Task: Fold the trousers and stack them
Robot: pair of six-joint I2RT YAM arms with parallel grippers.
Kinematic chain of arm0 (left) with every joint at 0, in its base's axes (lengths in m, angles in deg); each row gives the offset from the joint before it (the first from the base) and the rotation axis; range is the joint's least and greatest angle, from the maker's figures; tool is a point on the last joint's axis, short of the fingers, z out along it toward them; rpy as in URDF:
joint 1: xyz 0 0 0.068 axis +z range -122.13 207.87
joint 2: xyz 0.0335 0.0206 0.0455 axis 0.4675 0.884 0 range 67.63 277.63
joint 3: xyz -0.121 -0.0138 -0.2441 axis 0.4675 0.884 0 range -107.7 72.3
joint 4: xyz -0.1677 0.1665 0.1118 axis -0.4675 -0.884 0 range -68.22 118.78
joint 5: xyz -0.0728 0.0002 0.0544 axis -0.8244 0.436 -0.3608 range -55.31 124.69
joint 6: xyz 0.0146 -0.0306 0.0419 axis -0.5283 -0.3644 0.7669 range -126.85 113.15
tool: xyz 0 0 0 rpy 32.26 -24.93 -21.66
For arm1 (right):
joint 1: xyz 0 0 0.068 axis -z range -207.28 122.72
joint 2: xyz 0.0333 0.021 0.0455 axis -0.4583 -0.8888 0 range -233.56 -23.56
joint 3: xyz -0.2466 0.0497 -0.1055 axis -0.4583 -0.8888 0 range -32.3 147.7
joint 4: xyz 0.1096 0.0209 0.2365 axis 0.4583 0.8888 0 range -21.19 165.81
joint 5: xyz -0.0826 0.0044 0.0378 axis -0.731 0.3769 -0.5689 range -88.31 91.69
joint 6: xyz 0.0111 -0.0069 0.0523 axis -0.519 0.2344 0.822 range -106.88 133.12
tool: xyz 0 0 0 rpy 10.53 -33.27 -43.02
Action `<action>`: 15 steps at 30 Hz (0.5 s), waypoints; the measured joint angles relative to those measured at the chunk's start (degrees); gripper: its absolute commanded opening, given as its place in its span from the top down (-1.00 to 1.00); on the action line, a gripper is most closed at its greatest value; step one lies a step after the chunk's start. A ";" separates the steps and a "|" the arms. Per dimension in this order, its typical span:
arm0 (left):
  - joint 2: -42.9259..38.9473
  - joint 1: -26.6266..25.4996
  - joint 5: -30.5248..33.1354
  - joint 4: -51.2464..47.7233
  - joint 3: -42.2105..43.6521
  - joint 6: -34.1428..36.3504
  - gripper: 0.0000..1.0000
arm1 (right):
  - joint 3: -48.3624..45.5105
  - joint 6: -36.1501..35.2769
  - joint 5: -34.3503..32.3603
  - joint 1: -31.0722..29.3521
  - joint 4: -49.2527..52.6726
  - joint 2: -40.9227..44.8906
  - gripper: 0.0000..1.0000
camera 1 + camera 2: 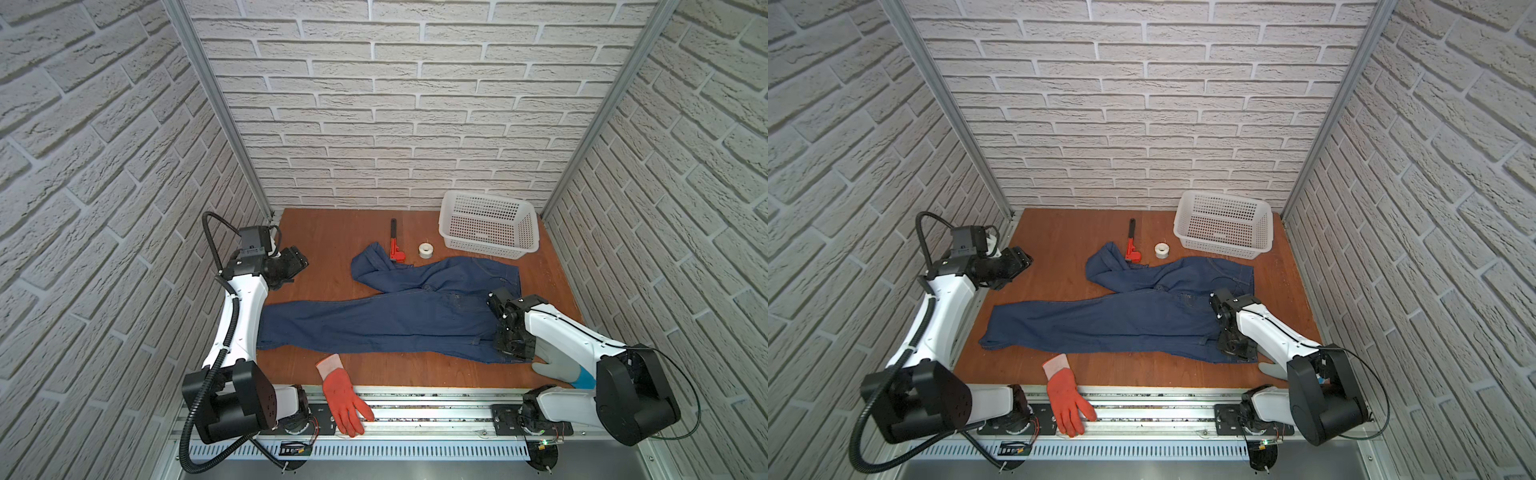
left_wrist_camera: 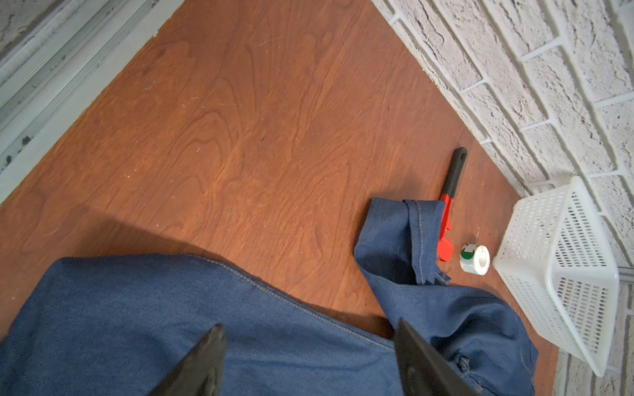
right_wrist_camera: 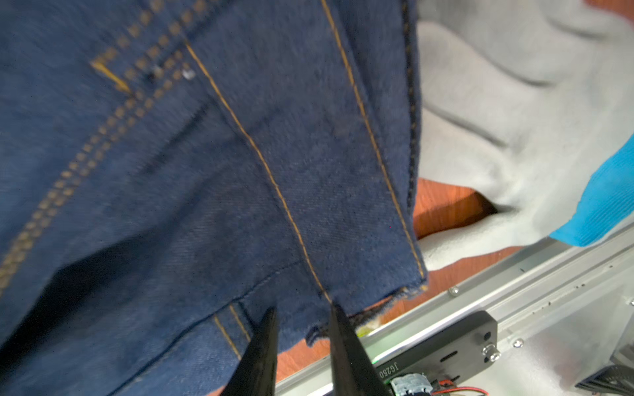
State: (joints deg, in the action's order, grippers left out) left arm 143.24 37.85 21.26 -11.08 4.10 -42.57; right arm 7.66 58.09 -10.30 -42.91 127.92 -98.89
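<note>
Claws bracket the scene from either side. The left claw (image 1: 301, 261) hangs over bare worktop (image 1: 328, 232) at the far left, clear of everything. Its wrist view shows its fingers (image 2: 202, 363) wide apart with nothing between them. The trousers (image 1: 374, 320), dark blue jeans with tan stitching, lie unfolded across the middle of the worktop. One leg runs flat to the left, its hem ending beside the left arm, while the other bends away toward the back wall and doubles over itself. Near the front edge, just apart from the long leg, an orange-red work glove (image 1: 343, 395) lies with its fingers out over the metal rail. Farther back, the doubled leg's end rests against the red head of a pipe wrench (image 1: 395, 245). A white tape roll (image 1: 425, 250) stands just right of that, and a white mesh basket (image 1: 478, 226) sits in the far right corner. The waist lies to the right, where the right claw (image 3: 302, 313) points down at its near corner. Its fingers (image 3: 264, 346) are close together with the waistband's edge in the narrow gap, though I cannot tell whether they pinch it. A grey glove (image 1: 552, 365) with a blue cuff lies just beside that corner, partly under the right arm.
</note>
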 measured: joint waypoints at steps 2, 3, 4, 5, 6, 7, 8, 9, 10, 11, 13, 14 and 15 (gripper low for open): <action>1.22 -0.83 0.24 0.50 -1.03 -0.07 -0.54 | -0.04 0.39 -0.13 -0.24 0.37 0.15 0.58; 1.77 -1.33 0.33 0.87 -1.44 -0.07 -0.54 | 0.00 0.52 -0.28 -0.31 0.63 0.42 0.57; 2.54 -1.99 0.39 1.05 -1.99 -0.09 -0.54 | 0.28 0.63 -0.46 -0.35 1.05 0.83 0.52; 3.43 -2.80 0.50 1.46 -2.47 -0.07 -0.55 | 0.87 0.72 -0.70 -0.35 1.70 1.31 0.43; 4.35 -3.54 0.57 1.66 -2.93 -0.07 -0.55 | 1.73 0.87 -1.05 -0.37 2.40 1.84 0.35; 5.51 -4.44 0.57 2.12 -3.39 -0.07 -0.55 | 3.30 0.90 -1.49 -0.37 3.26 2.36 0.27; 7.04 -5.40 0.50 2.49 -4.00 -0.09 -0.56 | 5.16 0.85 -1.90 -0.39 3.80 2.62 0.17; 8.50 -6.23 0.52 2.89 -4.55 -0.09 -0.57 | 7.19 0.85 -2.32 -0.39 4.22 2.62 0.10; 10.29 -7.13 0.50 3.28 -5.20 -0.09 -0.58 | 9.84 0.68 -2.91 -0.39 4.33 2.45 0.04; 12.39 -8.09 0.48 3.65 -6.12 -0.09 -0.59 | 12.37 0.52 -3.56 -0.39 4.35 2.05 0.01; 16.55 -9.70 0.44 4.52 -8.11 -0.09 -0.61 | 17.46 -0.04 -4.83 -0.39 4.13 0.26 -0.03; 18.80 -10.49 0.39 5.03 -9.25 -0.11 -0.62 | 20.02 -0.66 -5.31 -0.37 3.76 -1.20 -0.04; 20.94 -11.17 0.35 5.44 -10.36 -0.11 -0.62 | 21.99 -1.03 -5.62 -0.31 3.15 -2.64 -0.05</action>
State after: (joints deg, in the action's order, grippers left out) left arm 164.18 26.68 21.61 -5.63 -6.26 -42.68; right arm 29.65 57.06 -15.91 -43.22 131.07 -101.54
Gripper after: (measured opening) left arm 0.806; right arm 0.516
